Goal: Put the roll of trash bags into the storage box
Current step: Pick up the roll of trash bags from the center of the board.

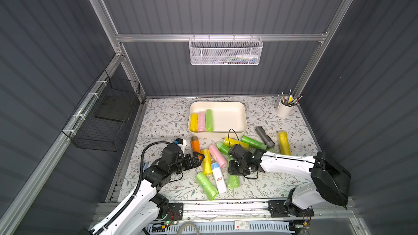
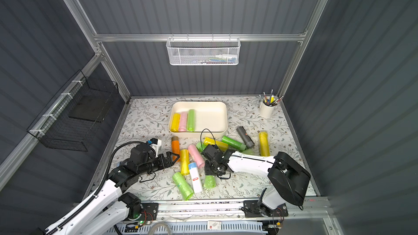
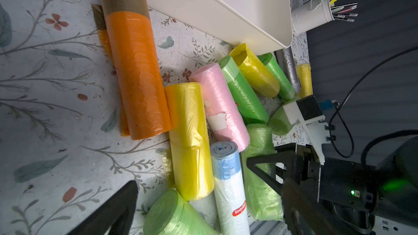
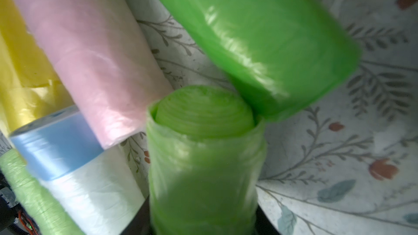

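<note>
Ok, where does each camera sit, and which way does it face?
Top views: high above the arm bases, looking down across the table; left arm and right arm show.
Left wrist: faces orange roll and box; both own fingers show.
Right wrist: close on the pale green roll in its end effector.
Shared: both wrist views catch the pink roll.

The storage box is a shallow cream-white bin with rounded corners, sitting flat toward the back. It's got a yellow roll, pink roll and green roll lined up at one end. The light green roll sits well in front of it, spiral end right up against a darker green roll.
</note>
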Robot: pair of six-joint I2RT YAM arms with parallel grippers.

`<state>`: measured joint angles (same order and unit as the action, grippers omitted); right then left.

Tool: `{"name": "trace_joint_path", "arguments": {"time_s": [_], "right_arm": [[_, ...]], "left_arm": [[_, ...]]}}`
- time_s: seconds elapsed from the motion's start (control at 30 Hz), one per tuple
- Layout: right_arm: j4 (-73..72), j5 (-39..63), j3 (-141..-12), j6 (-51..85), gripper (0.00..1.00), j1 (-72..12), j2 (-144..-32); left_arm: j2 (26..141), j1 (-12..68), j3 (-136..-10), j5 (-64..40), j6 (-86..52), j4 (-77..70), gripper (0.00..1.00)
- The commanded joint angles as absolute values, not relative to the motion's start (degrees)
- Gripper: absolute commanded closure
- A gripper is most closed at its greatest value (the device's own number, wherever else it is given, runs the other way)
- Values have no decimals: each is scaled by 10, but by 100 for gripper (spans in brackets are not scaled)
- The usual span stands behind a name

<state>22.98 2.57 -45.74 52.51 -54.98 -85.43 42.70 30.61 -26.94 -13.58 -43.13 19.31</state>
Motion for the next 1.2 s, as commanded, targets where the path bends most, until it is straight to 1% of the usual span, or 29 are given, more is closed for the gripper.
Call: {"name": "trace_joint_path", "arguments": {"time_s": [0.0, 0.23, 0.47, 0.6, 0.87, 1.17], "right_arm": [[245, 5, -452, 530, 64, -547, -832], [253, -22, -438, 537, 63, -543, -790], [255, -25, -428, 537, 63, -532, -752], [251, -26, -426, 532, 63, -522, -738], [259, -31, -446, 520, 64, -492, -723], [250, -38, -472, 497, 63, -427, -692]], "left_arm": [[431, 307, -289, -154, -436, 179, 0], [444, 306, -289, -168, -440, 161, 0], [463, 308, -293, -184, -444, 141, 0], [491, 308, -302, -185, -446, 123, 0], [578, 307, -369, -210, -422, 111, 0], [663, 308, -463, -224, -388, 126, 0]]}}
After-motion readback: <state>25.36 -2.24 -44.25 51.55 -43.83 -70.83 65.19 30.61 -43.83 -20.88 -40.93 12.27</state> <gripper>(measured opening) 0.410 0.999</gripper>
